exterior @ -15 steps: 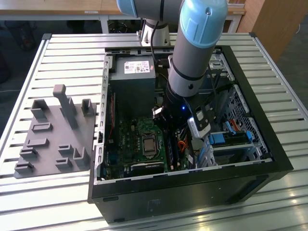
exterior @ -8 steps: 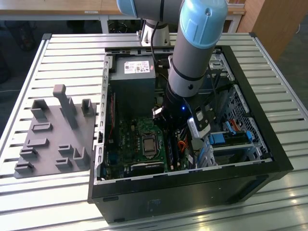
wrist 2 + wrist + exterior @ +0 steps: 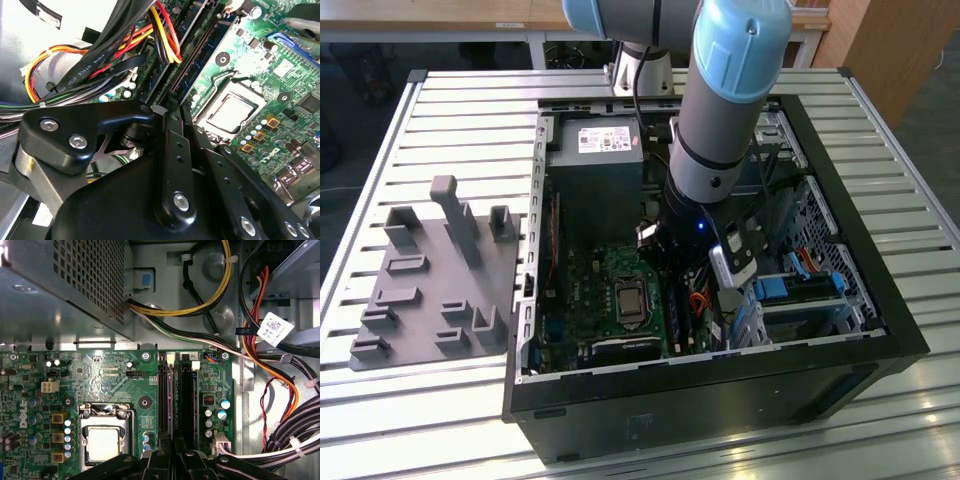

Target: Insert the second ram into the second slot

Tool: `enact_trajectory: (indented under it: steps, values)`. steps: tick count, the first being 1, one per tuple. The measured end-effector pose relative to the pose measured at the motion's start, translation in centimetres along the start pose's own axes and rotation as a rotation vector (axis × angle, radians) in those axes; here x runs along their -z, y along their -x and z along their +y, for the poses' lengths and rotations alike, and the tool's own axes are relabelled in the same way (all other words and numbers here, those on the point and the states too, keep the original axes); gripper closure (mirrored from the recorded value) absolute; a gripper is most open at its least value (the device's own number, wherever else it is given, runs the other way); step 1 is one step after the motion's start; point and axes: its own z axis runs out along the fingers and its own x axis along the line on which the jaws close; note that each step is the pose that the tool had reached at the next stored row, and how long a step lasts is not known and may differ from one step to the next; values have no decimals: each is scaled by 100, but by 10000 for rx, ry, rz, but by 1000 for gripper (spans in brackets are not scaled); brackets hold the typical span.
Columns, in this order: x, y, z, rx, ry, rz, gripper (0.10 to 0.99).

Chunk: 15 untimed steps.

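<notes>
So I'm reaching down into the PC case, and my gripper sits right over the memory slots beside the CPU socket. The second ram is straight ahead of my claw, not off to either side. It stands on edge, with its long axis running directly away from my fingertips along the second slot, towards the white latch at the far end.

In both wrist views my fingers are pinched nearly together, with just a sliver of gap, and that gap lines up with the middle of the stick. My read is that I'm clamped on the ram, with the board's thin edge between the pads.

I can't tell whether it's pushed all the way home. The empty black slots lie just beside it, parallel.
</notes>
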Motion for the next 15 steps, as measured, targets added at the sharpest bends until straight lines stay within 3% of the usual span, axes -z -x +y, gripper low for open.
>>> enact_trajectory:
  steps: [15]
  values:
    - [-13,-1,1,-69,-83,-3,949]
